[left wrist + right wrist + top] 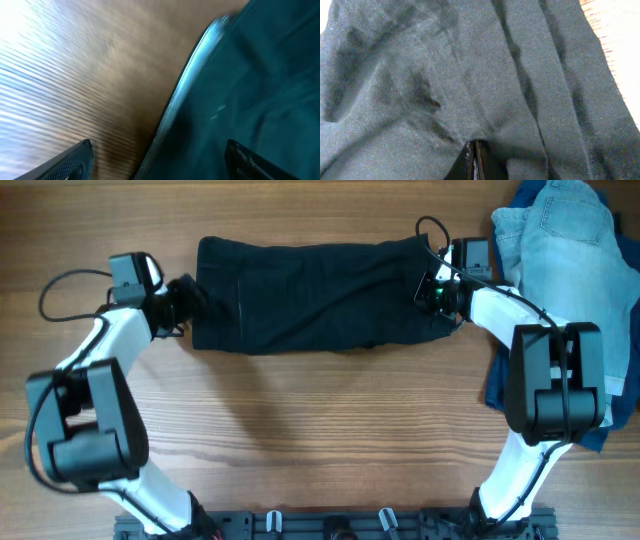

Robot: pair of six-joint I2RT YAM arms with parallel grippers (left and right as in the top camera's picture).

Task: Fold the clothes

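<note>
The black shorts point(310, 295) lie on the wooden table as a long flat strip running left to right. My left gripper point(185, 298) is at their left edge. In the left wrist view it is open point(160, 162), its fingers either side of the shorts' hem point(200, 65), one over wood and one over fabric. My right gripper point(432, 288) is at the shorts' right end. In the right wrist view its fingers point(474, 152) are pressed together with the black fabric point(445, 75) puckered at their tips.
Light-blue denim shorts point(570, 250) lie in a heap at the far right, close behind my right arm. A navy garment point(497, 385) shows under them by the right arm's base. Bare wood point(320, 430) lies in front of the black shorts.
</note>
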